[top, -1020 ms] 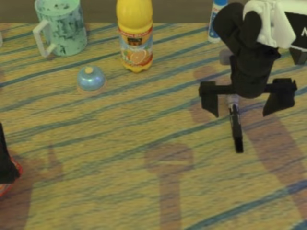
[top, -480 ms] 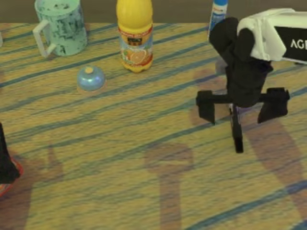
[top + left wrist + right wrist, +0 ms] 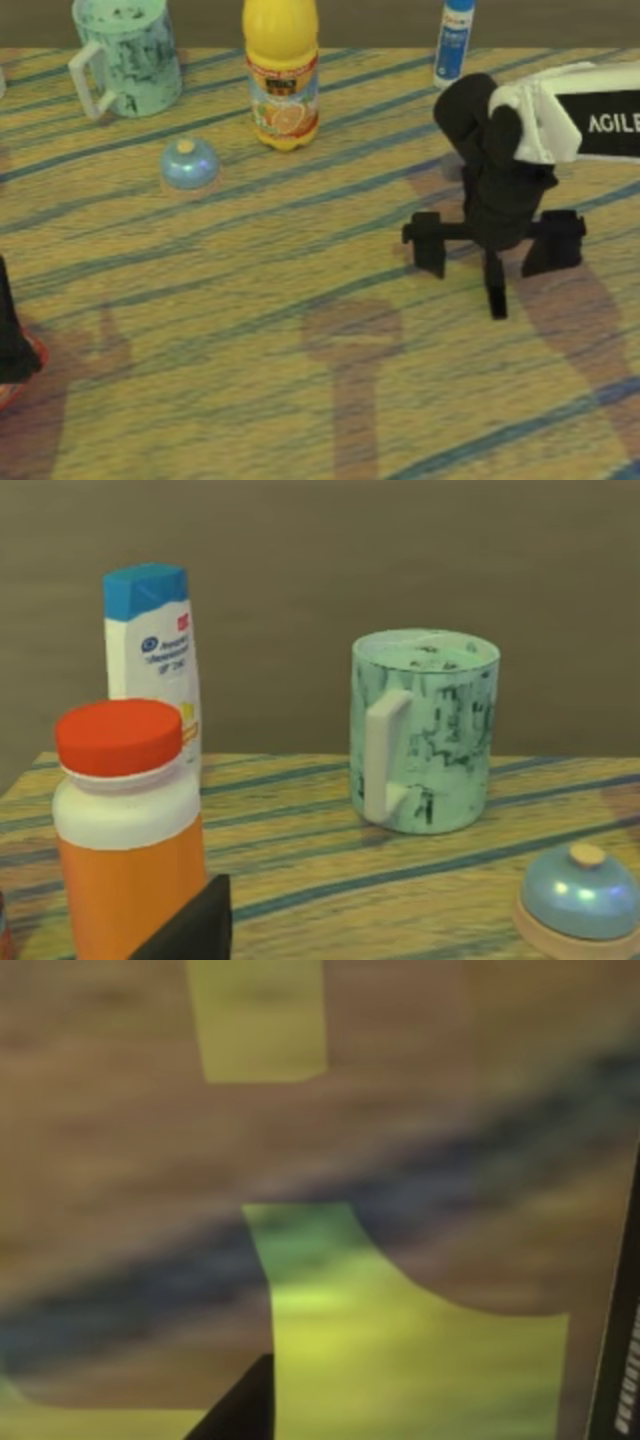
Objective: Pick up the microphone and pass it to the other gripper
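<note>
Striped tabletop (image 3: 250, 330); right gripper (image 3: 494, 245) spread wide, low over microphone (image 3: 494, 288) at right side. Left gripper (image 3: 12, 340) at left edge, finger state unclear.

You see a table (image 3: 200, 330) with a wood-like grained surface, yellow with blue streaks. At the upper left of the top view the mug (image 3: 128, 52) looks like glazed ceramic, mint with dark speckles. The orange juice bottle (image 3: 281, 72) is glossy plastic with a paper-like label. The bell (image 3: 188, 163) has a shiny, pearly metallic dome. The right gripper (image 3: 493, 247) is matt black, its arm casing smooth white plastic.
</note>
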{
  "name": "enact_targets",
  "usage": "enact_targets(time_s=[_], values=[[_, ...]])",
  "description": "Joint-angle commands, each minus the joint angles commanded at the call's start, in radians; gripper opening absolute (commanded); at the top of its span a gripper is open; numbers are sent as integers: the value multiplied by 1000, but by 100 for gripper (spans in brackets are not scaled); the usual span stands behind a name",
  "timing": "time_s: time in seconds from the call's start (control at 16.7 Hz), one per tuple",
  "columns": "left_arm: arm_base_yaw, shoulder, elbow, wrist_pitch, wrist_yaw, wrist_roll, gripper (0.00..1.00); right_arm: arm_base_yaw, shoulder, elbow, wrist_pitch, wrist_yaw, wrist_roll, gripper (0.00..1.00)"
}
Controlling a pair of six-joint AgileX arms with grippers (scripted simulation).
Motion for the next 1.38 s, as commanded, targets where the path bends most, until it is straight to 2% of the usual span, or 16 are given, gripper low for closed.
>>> enact_targets(time_s=[0.12,0.9,1.38], values=[[0,0,0,0,0,0,100,0,0,0,0,0,0,100],[0,0,0,0,0,0,100,0,0,0,0,0,0,2],[0,0,0,0,0,0,100,0,0,0,0,0,0,0]])
